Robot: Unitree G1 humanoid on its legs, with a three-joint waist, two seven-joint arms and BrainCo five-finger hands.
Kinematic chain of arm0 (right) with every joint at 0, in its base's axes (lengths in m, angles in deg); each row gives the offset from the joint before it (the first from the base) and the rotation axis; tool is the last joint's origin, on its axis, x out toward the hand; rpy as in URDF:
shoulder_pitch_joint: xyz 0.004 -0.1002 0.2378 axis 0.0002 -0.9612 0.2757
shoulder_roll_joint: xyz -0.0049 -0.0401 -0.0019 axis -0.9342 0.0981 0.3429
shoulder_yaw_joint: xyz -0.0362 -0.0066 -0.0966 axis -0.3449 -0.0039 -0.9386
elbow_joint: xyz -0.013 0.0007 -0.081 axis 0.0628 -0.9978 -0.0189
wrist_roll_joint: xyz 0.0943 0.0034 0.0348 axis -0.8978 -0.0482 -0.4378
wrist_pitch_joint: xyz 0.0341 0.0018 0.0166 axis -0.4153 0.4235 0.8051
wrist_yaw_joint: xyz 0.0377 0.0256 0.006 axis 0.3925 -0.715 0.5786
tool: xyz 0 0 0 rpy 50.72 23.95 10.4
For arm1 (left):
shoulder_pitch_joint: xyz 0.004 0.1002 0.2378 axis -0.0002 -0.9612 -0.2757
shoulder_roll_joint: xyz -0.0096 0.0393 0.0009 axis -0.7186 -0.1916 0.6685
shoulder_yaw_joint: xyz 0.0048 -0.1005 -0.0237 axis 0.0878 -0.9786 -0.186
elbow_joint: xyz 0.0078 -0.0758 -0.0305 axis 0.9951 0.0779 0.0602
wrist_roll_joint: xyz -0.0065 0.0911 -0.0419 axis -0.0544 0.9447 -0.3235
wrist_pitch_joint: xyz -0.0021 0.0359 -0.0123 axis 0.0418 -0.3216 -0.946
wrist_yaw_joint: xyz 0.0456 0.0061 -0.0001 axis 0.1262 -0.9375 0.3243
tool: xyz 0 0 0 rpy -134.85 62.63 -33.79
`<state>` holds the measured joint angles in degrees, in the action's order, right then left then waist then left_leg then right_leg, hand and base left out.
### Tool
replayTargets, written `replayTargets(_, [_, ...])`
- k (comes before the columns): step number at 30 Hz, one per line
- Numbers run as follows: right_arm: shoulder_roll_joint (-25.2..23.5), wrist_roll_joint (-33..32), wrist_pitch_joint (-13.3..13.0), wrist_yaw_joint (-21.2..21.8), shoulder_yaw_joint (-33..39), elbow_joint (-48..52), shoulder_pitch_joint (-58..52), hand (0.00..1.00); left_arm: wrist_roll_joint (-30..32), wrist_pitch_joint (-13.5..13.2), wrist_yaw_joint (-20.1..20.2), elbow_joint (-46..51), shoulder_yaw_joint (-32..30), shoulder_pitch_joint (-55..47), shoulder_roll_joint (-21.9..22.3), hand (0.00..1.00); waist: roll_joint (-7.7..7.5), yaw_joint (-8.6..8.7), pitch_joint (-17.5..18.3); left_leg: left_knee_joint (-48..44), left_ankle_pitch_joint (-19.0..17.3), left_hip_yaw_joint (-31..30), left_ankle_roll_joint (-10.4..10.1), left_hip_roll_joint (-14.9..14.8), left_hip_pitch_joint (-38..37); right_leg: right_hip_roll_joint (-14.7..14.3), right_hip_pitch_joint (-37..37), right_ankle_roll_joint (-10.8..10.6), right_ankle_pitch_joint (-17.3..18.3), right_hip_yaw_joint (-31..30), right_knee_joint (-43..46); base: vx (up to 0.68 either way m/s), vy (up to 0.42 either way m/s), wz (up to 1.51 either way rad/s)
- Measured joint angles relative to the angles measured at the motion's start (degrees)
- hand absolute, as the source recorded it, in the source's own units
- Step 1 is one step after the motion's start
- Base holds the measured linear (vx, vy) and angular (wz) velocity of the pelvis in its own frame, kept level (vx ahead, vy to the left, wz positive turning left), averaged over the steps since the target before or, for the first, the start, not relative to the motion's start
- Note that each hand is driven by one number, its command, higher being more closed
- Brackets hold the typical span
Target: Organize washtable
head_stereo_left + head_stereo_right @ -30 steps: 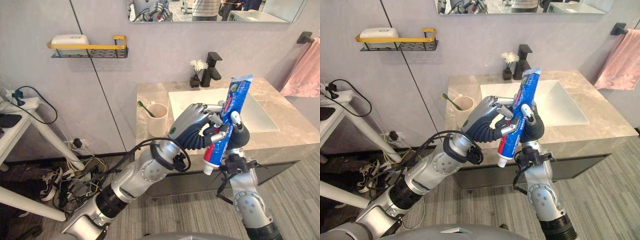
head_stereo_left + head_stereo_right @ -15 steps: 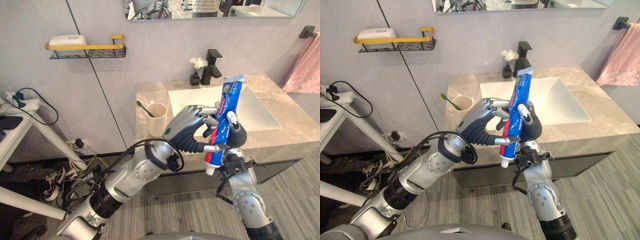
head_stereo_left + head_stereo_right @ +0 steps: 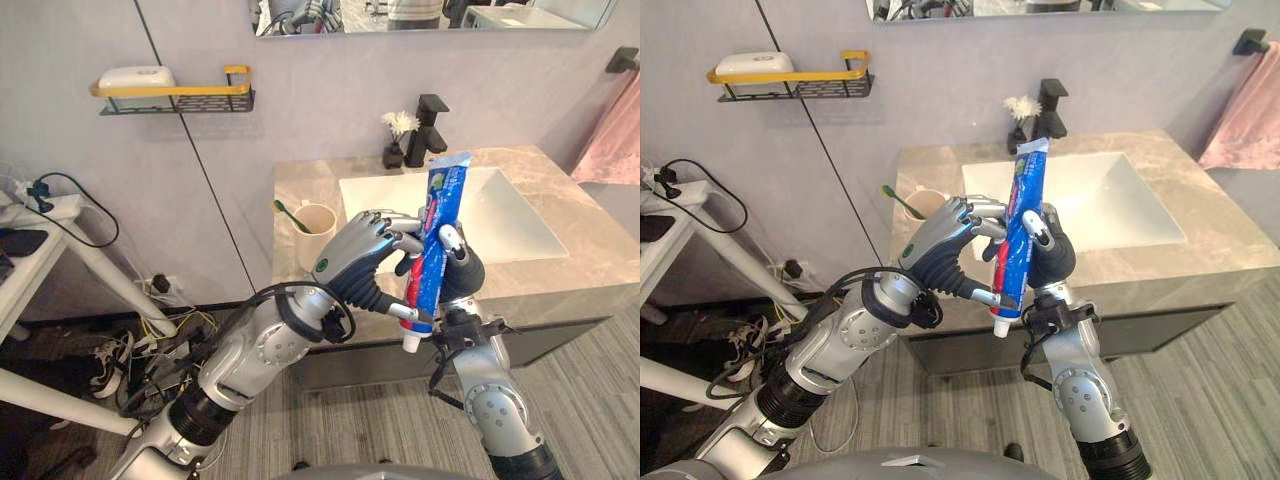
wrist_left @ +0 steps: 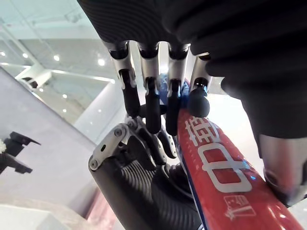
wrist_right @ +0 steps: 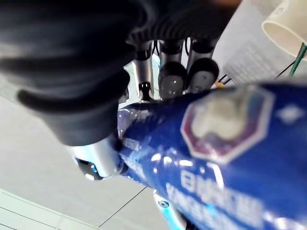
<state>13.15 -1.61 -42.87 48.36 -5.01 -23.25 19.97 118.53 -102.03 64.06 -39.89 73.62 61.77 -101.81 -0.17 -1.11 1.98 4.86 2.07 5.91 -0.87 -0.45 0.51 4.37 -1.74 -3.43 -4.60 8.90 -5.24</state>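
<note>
A blue and red toothpaste tube [image 3: 437, 225] stands nearly upright in the air in front of the washtable [image 3: 305, 185], white cap down. My right hand [image 3: 462, 276] is shut on its lower half from behind. My left hand [image 3: 352, 258] is open beside it, its straight fingers [image 4: 151, 96] touching the tube [image 4: 216, 163] and its thumb near the cap end. The right wrist view has the tube [image 5: 225, 158] close across my curled right fingers [image 5: 172, 79]. A beige cup [image 3: 316, 237] with a green toothbrush [image 3: 289, 214] stands on the counter's left part.
A white sink basin [image 3: 510, 215] takes up the counter's middle, with a black faucet [image 3: 425, 130] and a small flower vase [image 3: 395, 145] behind it. A wall shelf [image 3: 175, 96] holds a white soap box. A pink towel [image 3: 612, 140] hangs at right; a white table [image 3: 40, 215] stands at left.
My left hand's fingers still lie straight against the tube. The tube has swung from leaning right to nearly upright, still in my right hand.
</note>
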Motion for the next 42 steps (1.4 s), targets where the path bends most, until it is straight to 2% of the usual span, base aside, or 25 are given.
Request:
replayTargets(2, [-0.2, -0.04, -0.09, 0.13, 0.16, 0.01, -0.01, 1.0, 0.07, -0.2, 0.02, 0.13, -1.14, -0.16, 0.06, 0.0, -0.02, -0.02, -0.02, 0.0, 0.01, 0.0, 0.01, -0.02, -0.03, -0.02, 0.01, 0.01, 0.01, 0.02, 0.0, 0.0, 0.0, 0.0])
replayTargets(4, [-1.51, -0.08, -0.57, 0.59, 1.28, 0.02, -0.22, 1.0, 0.51, 2.66, -0.68, -0.6, -7.64, -1.11, -0.04, 0.0, 0.02, 0.3, -0.08, -0.01, 0.02, 0.03, 0.02, -0.05, -0.06, 0.0, 0.01, 0.02, 0.06, 0.0, 0.0, 0.0, 0.0, 0.0])
replayTargets(7, [-1.68, -0.08, -0.68, 0.84, 1.55, 0.04, -0.45, 1.0, 1.12, 5.18, -2.05, -1.34, -12.21, -2.1, -0.71, 0.0, -0.11, 0.41, -0.16, 0.04, 0.01, 0.0, 0.02, -0.03, -0.06, 0.02, 0.05, -0.07, 0.18, 0.03, 0.0, 0.01, -0.001, 0.01])
replayTargets(26, [-2.13, -0.08, -0.68, 0.78, 2.06, 0.06, -0.53, 1.0, 1.16, 5.28, -2.56, -1.3, -12.58, -2.4, -0.71, 0.0, -0.18, 0.41, -0.2, 0.12, 0.01, 0.03, 0.02, 0.04, -0.12, 0.09, 0.06, -0.09, 0.24, 0.12, 0.0, 0.0, 0.0, 0.0])
replayTargets(30, [-2.13, 0.03, -1.62, 0.32, 4.8, -0.28, -0.5, 1.0, 1.16, 5.24, -2.79, -0.45, -15.85, -5.88, -0.61, 0.0, -0.19, 0.34, -0.2, 0.16, 0.01, 0.0, 0.02, 0.03, -0.12, 0.12, 0.06, -0.09, 0.25, 0.15, 0.0, 0.0, 0.0, 0.0])
replayTargets(34, [-1.97, 0.44, -3.32, -1.5, 8.34, -1.11, -0.41, 1.0, 1.04, 5.11, -3.02, 0.08, -17.99, -10.05, -0.61, 0.0, -0.21, -0.92, -0.2, 0.44, 0.03, -0.38, 0.02, 0.03, -0.13, 0.35, 0.14, -0.05, 0.33, 0.72, 0.0, 0.0, 0.005, 0.04])
replayTargets(36, [-1.95, 0.81, -4.05, -2.05, 8.55, -2.59, 0.71, 1.0, 0.99, 4.99, -3.02, 0.63, -19.36, -12.15, -0.55, 0.0, -0.27, -0.93, -0.22, 0.46, 0.05, -0.85, 0.0, 0.03, -0.12, 0.37, 0.34, -0.06, 0.46, 1.22, 0.0, 0.0, -0.004, 0.13])
replayTargets(39, [-1.87, 2.74, -4.42, -3.49, 10.32, -6.35, 3.66, 1.0, 0.78, 4.71, -3.0, 2.71, -21.65, -16.18, -0.23, 0.0, -0.71, -1.41, -0.46, 0.48, 0.15, -2.22, -0.13, 0.06, 0.0, 0.45, 0.89, -0.06, 0.8, 2.64, 0.0, 0.0, -0.012, 0.25])
replayTargets(42, [-1.84, 3.8, -5.13, -5.07, 11.95, -8.57, 6.54, 1.0, -1.03, 4.71, -3.02, 2.84, -24.38, -19.49, 0.35, 0.0, -1.39, -2.73, -0.76, 0.48, 0.45, -3.41, -0.16, 0.06, 0.52, 0.44, 0.95, -0.01, 0.96, 3.81, 0.0, 0.0, -0.012, 0.21])
